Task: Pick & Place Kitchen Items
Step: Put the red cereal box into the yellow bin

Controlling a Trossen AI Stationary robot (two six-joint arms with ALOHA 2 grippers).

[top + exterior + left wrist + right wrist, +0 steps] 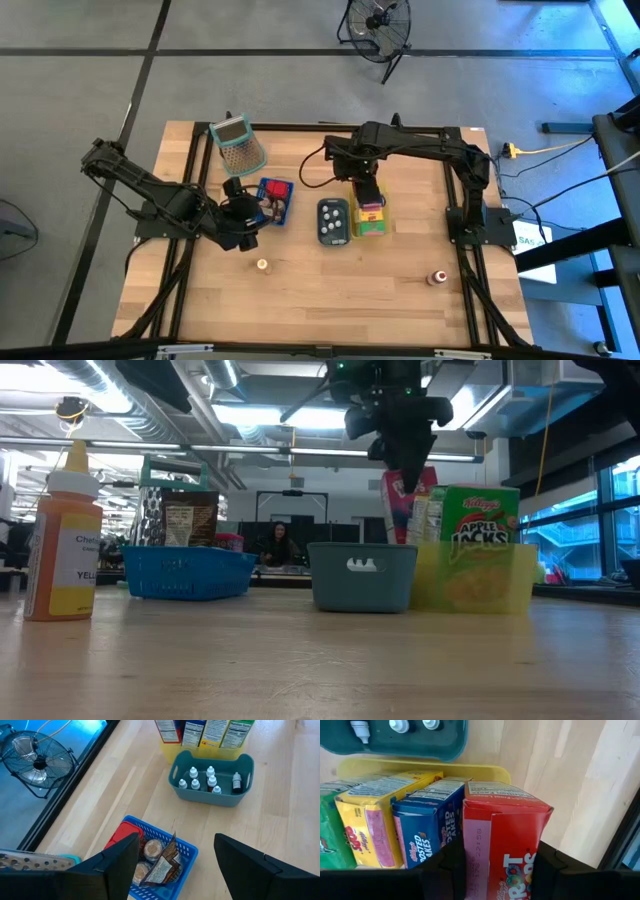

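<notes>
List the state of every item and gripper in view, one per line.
Left gripper: open, empty, above the blue tray.
Right gripper: shut on the red carton, upright in the yellow tray.
Blue carton: upright.
Grey-blue tray: holds small upright bottles.
Orange bottle: upright, capped.

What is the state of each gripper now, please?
Left gripper: open, holding nothing, above the blue tray.
Right gripper: shut on the red carton, at the yellow tray.
</notes>
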